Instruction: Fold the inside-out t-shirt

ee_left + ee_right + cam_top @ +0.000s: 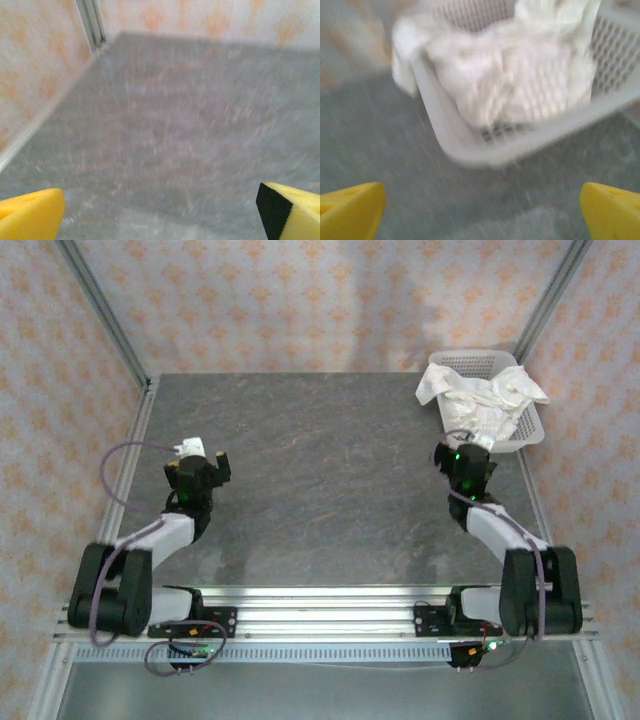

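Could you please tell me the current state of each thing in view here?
Rigid white plastic mesh basket: upright, at the far right corner of the dark table.
Soft white cloth t-shirt: crumpled inside the basket, one part draped over its rim, not yet folded.
Left gripper: open, empty, over the table.
Right gripper: open, empty, facing the basket, not touching it.

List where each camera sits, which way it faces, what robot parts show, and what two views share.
Top external: above and behind the arms, looking down on the table; both arms, left end effector and right end effector open.
Left wrist: on the left arm, facing across the table toward the far left corner; own yellow fingertips at bottom.
Right wrist: on the right arm, facing the basket with the t-shirt; yellow fingertips at bottom.
Shared: top and right wrist both show basket and t-shirt.
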You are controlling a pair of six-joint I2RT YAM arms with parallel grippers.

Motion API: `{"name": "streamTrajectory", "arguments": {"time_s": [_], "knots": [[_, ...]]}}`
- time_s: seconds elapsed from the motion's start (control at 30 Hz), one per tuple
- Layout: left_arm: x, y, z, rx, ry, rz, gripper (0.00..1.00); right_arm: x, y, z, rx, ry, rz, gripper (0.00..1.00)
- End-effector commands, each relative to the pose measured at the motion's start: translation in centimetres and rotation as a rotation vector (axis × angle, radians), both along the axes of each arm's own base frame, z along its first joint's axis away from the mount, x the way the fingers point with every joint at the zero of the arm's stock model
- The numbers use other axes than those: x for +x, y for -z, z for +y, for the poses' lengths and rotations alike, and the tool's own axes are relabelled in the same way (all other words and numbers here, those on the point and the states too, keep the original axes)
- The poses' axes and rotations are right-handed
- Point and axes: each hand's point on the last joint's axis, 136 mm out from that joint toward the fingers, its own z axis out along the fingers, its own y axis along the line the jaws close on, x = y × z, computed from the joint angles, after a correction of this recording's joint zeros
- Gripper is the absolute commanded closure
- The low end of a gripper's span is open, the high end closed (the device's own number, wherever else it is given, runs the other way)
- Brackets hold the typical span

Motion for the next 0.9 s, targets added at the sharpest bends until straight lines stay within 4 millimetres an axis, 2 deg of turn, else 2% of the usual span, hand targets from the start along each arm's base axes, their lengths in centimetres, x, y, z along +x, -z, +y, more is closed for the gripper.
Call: {"name": "streamTrajectory", "arguments": {"time_s": [0.0, 0.1, 0.2, 0.3, 0.4, 0.5, 0.6, 0.63, 0.67, 0.73, 0.77, 0.8, 0.87], "knots": [[-2.3, -3.5, -1.1, -0.129, 0.0, -0.037, 0.0, -1.1, -3.0, -0.3, 0.147, 0.098, 0.056, 0.0], [-3.4, -6.7, -4.0, -0.243, 0.149, -0.048, 0.0, 1.2, -4.7, -0.9, 0.189, 0.156, 0.111, 0.0], [-4.6, -8.6, -6.5, -0.31, 0.269, -0.004, 0.0, 5.2, -4.0, -2.2, 0.269, 0.208, 0.227, 0.01], [-5.6, -9.2, -9.7, -0.371, 0.422, 0.044, 0.0, 9.7, -2.3, -3.6, 0.36, 0.261, 0.295, 0.02], [-6.6, -9.1, -11.9, -0.355, 0.546, 0.106, 0.0, 13.5, 0.3, -5.2, 0.407, 0.325, 0.33, 0.02], [-7.6, -8.8, -12.1, -0.272, 0.596, 0.173, 0.0, 15.2, 3.0, -7.8, 0.318, 0.436, 0.426, 0.01], [-8.3, -8.7, -11.9, -0.196, 0.627, 0.216, 0.0, 16.5, 6.0, -8.9, 0.326, 0.46, 0.495, 0.01], [-8.4, -8.7, -11.9, -0.185, 0.636, 0.22, 0.0, 17.1, 7.0, -8.8, 0.362, 0.441, 0.504, 0.05], [-8.5, -8.6, -12.0, -0.176, 0.644, 0.223, 0.0, 18.0, 7.8, -8.3, 0.404, 0.401, 0.501, 0.13], [-8.5, -8.6, -12.1, -0.172, 0.653, 0.222, 0.0, 19.7, 8.3, -7.0, 0.474, 0.304, 0.497, 0.58], [-8.5, -8.5, -12.1, -0.173, 0.656, 0.224, 0.0, 20.7, 7.5, -6.2, 0.498, 0.247, 0.481, 0.84], [-8.5, -8.5, -12.2, -0.172, 0.66, 0.225, 0.0, 21.5, 6.3, -5.5, 0.515, 0.205, 0.458, 1.0], [-8.5, -8.7, -12.1, -0.166, 0.659, 0.22, 0.0, 22.2, 2.8, -4.9, 0.511, 0.174, 0.395, 1.0]]}}
